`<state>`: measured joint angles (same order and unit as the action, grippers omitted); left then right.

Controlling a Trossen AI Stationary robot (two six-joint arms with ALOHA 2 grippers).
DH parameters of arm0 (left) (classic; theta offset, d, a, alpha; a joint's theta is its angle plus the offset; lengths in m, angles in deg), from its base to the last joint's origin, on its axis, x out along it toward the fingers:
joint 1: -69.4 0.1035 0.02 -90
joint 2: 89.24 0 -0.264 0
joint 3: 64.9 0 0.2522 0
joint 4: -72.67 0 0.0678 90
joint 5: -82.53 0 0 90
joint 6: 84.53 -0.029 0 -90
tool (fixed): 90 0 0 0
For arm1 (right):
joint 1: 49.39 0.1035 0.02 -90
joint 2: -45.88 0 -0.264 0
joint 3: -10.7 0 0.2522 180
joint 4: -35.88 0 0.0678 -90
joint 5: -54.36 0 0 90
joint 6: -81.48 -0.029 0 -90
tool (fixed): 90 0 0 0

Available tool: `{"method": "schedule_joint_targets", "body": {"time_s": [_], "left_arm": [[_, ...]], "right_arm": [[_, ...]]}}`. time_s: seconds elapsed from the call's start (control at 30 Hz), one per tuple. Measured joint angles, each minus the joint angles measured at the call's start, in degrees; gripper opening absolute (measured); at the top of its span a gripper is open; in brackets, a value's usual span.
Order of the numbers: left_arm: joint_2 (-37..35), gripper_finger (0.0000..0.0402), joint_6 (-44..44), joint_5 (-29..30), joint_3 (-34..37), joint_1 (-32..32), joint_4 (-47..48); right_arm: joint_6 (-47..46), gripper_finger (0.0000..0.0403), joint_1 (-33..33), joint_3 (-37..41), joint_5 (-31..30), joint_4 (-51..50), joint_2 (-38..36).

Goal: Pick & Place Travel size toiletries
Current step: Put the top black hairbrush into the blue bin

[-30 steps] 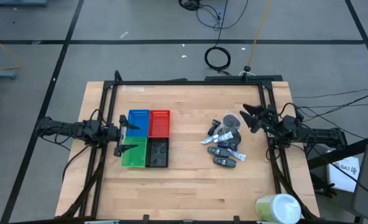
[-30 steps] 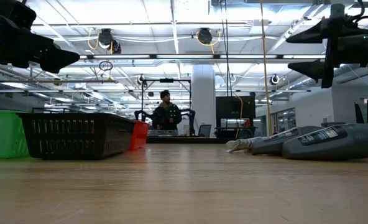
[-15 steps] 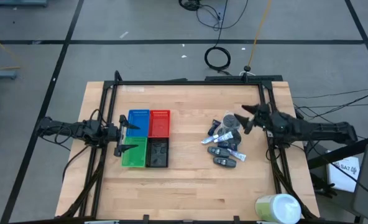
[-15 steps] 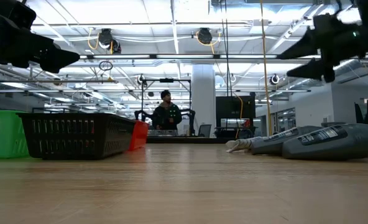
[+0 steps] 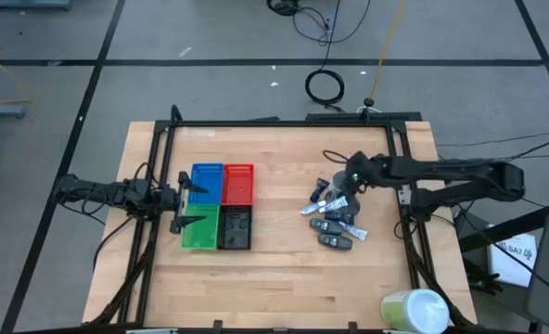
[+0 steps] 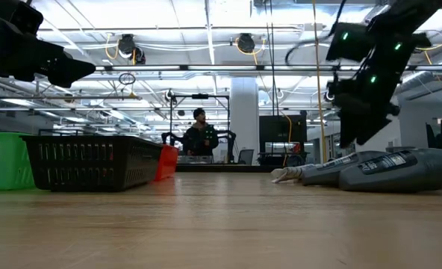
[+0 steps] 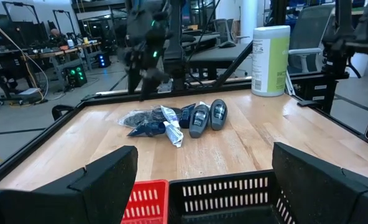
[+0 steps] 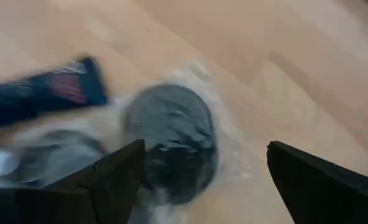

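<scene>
The travel size toiletries (image 5: 333, 211) lie in a heap on the table's right half: dark oblong packs (image 6: 389, 168), small white and blue tubes (image 7: 171, 124), and a dark round item in clear wrap (image 8: 171, 149). My right gripper (image 5: 345, 184) hangs open over the heap's far end, pointing down. In the right wrist view its fingers stand on either side of the wrapped round item, above it (image 8: 204, 149). A dark blue tube (image 8: 41, 96) lies beside that item. My left gripper (image 5: 184, 199) waits open at the trays' left edge.
Blue (image 5: 206, 182), red (image 5: 238, 183), green (image 5: 198, 228) and black (image 5: 235, 227) trays sit together left of centre. A big pale green-white cylinder (image 5: 414, 311) lies at the near right corner. Bare wood lies between trays and heap. A person (image 6: 199, 137) stands far behind the table.
My right arm has reached from the table's right edge toward the left, out over the heap of toiletries. Its gripper has tipped from level to pointing down and has come lower. The toiletries have not moved.
</scene>
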<state>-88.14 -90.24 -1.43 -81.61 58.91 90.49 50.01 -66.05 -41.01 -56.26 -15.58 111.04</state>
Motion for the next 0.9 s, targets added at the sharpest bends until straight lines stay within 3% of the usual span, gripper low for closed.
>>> {"method": "schedule_joint_targets", "body": {"time_s": [0.6, 0.73, 0.9], "left_arm": [[0.01, 0.0361, 0.00, 0.00, 0.00, 0.01, -0.01], [0.02, 0.0361, 0.02, 0.00, 0.01, 0.01, 0.00], [0.00, 0.0361, 0.02, 0.00, 0.01, 0.01, -0.02]], "right_arm": [[3.85, 0.0306, -7.44, 4.56, 4.31, 16.84, 13.10], [3.63, 0.0279, -7.68, 4.59, 5.06, 16.18, 12.67], [3.64, 0.0211, -7.70, 4.66, 7.46, 15.73, 11.95]]}}
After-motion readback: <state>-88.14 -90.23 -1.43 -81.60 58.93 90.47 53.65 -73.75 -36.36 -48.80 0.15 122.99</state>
